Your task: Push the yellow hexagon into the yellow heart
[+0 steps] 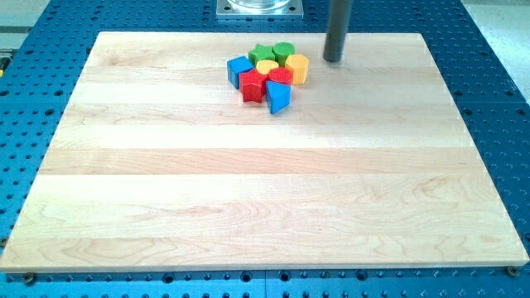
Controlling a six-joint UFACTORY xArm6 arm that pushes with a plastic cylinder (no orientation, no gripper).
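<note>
The yellow hexagon [297, 69] stands at the right edge of a tight cluster of blocks near the view's top centre. The yellow heart [266, 66] lies in the middle of that cluster, just left of the hexagon, with a red block [281, 77] partly between them. My tip [333, 60] is on the board to the right of the hexagon and slightly above it, a short gap away and touching no block.
The cluster also holds two green blocks [273, 53] at its top, a blue cube [238, 71] at its left, a red star-like block [252, 86] and a blue triangular block [278, 97] at its bottom. The wooden board [265, 207] lies on a blue perforated table.
</note>
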